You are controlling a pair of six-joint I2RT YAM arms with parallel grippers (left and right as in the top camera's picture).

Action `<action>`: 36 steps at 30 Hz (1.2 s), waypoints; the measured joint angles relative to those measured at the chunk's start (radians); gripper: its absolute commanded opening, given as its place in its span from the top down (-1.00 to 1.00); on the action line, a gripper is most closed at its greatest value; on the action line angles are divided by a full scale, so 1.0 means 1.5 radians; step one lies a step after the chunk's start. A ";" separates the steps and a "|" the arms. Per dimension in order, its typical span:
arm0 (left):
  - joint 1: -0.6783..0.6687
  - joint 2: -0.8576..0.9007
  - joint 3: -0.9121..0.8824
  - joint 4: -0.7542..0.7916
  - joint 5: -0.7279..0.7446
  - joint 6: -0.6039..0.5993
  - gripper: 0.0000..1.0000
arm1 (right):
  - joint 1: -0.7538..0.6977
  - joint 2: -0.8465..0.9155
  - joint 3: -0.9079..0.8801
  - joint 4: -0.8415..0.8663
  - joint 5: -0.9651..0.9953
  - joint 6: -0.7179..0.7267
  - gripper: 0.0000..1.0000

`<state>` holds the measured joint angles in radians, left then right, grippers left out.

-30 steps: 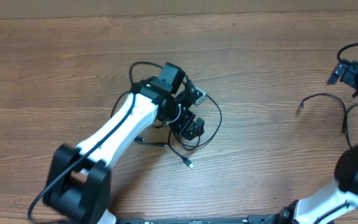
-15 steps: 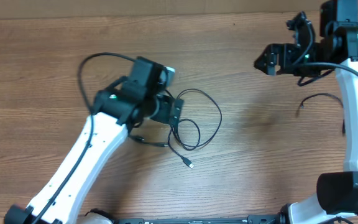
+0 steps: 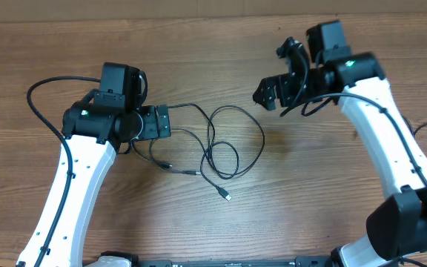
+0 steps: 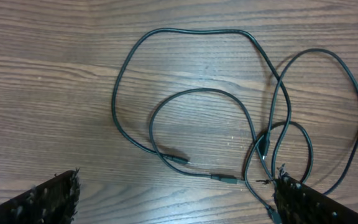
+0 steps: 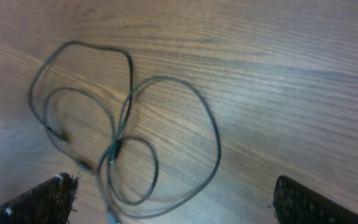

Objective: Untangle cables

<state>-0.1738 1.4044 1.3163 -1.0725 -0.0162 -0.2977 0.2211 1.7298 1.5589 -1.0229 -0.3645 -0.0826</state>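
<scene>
Cables [image 3: 212,148], thin, limp and light, lie in crossed loops on the bench [image 3: 310,200] just ahead of my left fingers [image 4: 42,205] and farther from my right fingers [image 5: 36,202], both pairs spread apart and empty, so I'd pinch near a plug end [image 3: 227,196].

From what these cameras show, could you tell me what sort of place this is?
Probably a robotics lab bench: a wood-grain table, a left arm and a right arm over it, and thin black cables laid out for handling.
</scene>
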 measured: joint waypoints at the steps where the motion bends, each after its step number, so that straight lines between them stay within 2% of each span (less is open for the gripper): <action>1: 0.003 0.000 0.000 -0.001 0.000 0.000 -0.99 | 0.004 0.000 -0.030 0.035 -0.001 0.000 -0.99; 12: 0.004 0.000 0.000 -0.002 0.000 -0.007 -0.99 | 0.050 0.003 -0.285 0.295 -0.001 0.003 -1.00; 20: 0.004 0.000 0.000 -0.002 0.000 -0.007 -0.99 | 0.050 0.003 -0.356 0.361 -0.008 0.018 -0.93; 27: 0.004 0.000 0.000 -0.001 0.000 -0.007 -0.99 | 0.050 0.012 -0.356 0.371 -0.012 0.024 -0.83; 36: 0.004 0.000 0.000 -0.001 0.000 -0.007 -0.99 | 0.049 0.049 -0.349 0.226 -0.019 0.127 -0.82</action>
<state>-0.1677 1.4044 1.3163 -1.0744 -0.0166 -0.3084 0.2943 1.8034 1.0355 -0.6842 -0.3931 0.1085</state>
